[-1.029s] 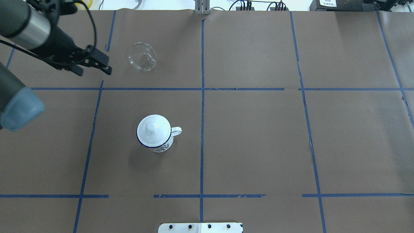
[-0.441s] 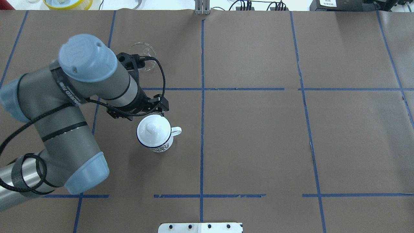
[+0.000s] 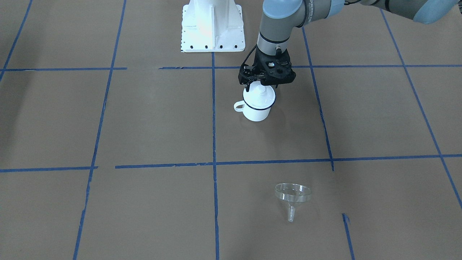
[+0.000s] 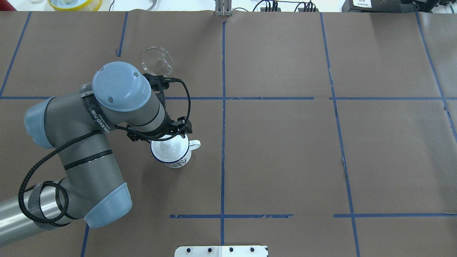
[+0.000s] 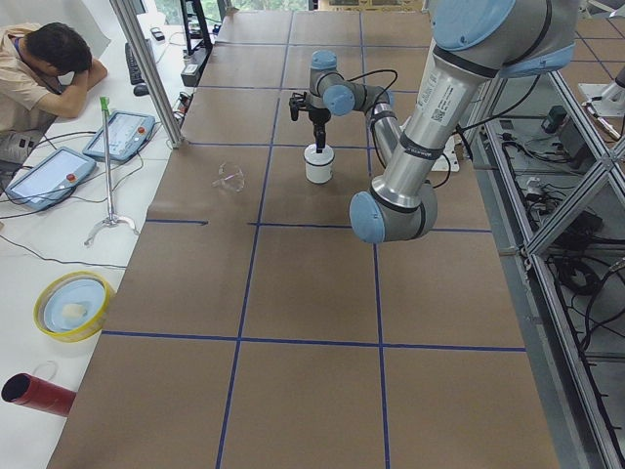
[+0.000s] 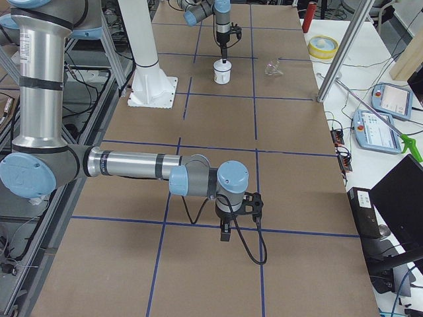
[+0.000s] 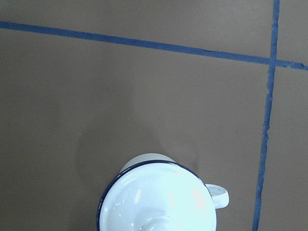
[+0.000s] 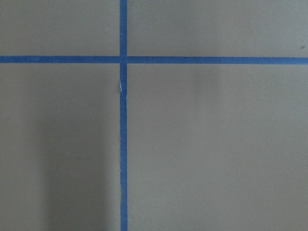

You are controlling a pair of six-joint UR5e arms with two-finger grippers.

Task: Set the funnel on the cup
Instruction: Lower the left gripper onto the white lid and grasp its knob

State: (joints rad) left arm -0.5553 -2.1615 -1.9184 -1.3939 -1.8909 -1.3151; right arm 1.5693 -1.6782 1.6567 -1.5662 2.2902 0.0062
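The cup (image 3: 257, 111) is a white mug with a blue rim and stands left of the table's middle in the overhead view (image 4: 175, 159). A white domed lid (image 3: 259, 97) with a knob sits on it and fills the bottom of the left wrist view (image 7: 159, 199). My left gripper (image 3: 260, 85) points down right over the lid's knob, its jaws open at the knob's sides. The clear funnel (image 4: 157, 62) lies on its side farther from me (image 3: 292, 196), apart from the cup. My right gripper (image 6: 225, 234) hangs over bare paper far off; its jaws are open.
The white robot base plate (image 3: 212, 27) stands at my side of the table. Blue tape lines cross the brown paper. A yellow bowl (image 4: 75, 3) sits past the far edge. An operator (image 5: 49, 68) sits beyond the table.
My left arm has swung from the far left, beside the funnel, to above the mug and come down over the lid's knob. Funnel, mug and lid have not moved.
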